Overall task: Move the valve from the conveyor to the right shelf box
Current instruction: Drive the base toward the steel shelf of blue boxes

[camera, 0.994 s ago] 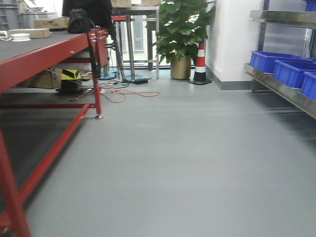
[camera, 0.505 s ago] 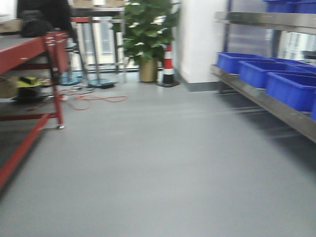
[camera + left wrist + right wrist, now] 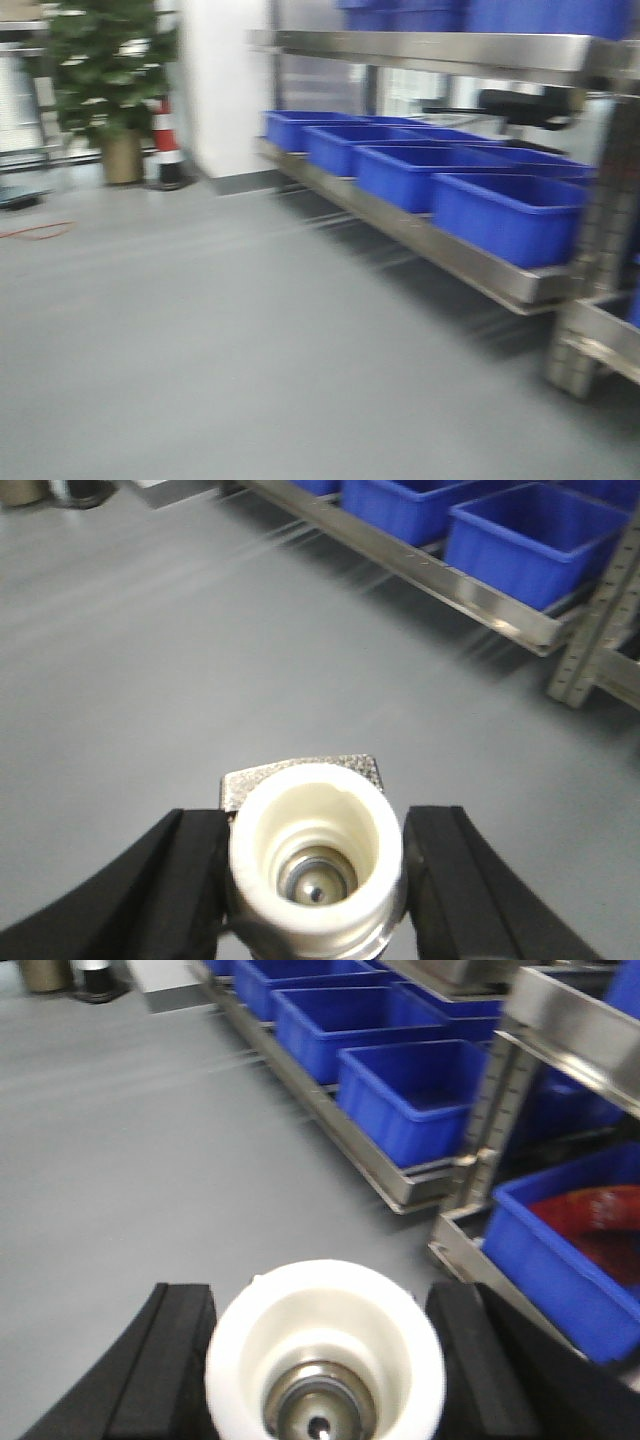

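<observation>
My left gripper (image 3: pixel 316 865) is shut on a white plastic valve (image 3: pixel 252 850) with a metal handle plate behind it; the black fingers (image 3: pixel 185 880) press both its sides. My right gripper (image 3: pixel 325 1355) is shut on a second white valve (image 3: pixel 238 1360), its open end facing the camera with a metal core inside. Both valves hang over grey floor. To the right stands the steel shelf (image 3: pixel 440 250), its low tier bearing a row of blue boxes (image 3: pixel 510 215). These boxes (image 3: pixel 520 535) also show in the left wrist view and as boxes (image 3: pixel 420 1090) in the right wrist view. The conveyor is out of view.
A potted plant (image 3: pixel 105 70), a striped traffic cone (image 3: pixel 168 150) and an orange cable (image 3: pixel 35 230) lie at the far left. A white wall column (image 3: pixel 225 90) meets the shelf. A perforated shelf upright (image 3: pixel 600 260) stands near right. One lower blue box (image 3: pixel 560 1260) holds something red.
The front view has swung to the right: the red-framed table has left the picture, and the shelf with blue boxes now fills the right half, much nearer.
</observation>
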Available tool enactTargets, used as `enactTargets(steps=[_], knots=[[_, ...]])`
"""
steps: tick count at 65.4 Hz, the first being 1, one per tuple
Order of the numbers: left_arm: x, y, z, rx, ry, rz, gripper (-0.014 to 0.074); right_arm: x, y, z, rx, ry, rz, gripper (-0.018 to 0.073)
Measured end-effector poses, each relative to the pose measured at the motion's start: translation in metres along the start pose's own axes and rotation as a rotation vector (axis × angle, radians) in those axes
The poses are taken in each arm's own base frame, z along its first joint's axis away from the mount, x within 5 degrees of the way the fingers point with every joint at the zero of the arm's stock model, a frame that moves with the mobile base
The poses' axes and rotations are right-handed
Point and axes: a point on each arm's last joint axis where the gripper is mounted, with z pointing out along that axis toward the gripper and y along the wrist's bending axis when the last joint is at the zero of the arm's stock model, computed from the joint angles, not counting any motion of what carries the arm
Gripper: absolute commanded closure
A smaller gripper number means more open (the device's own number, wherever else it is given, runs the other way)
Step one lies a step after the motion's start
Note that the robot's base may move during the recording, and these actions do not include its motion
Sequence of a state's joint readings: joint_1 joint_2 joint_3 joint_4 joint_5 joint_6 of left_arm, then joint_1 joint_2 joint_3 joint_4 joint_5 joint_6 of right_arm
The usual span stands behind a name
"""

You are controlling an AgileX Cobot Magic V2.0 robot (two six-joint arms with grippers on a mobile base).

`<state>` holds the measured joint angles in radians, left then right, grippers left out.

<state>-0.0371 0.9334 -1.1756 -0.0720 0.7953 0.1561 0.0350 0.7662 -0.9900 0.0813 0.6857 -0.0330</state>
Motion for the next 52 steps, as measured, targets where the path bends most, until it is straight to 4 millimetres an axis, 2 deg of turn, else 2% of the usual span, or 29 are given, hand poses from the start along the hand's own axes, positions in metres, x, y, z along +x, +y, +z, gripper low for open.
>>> enactTargets(steps=[52], knots=[[0.0, 0.0, 0.0, 0.0, 0.0, 0.0, 0.0708, 0.0, 0.0, 0.0, 0.0, 0.0, 0.0, 0.0713]])
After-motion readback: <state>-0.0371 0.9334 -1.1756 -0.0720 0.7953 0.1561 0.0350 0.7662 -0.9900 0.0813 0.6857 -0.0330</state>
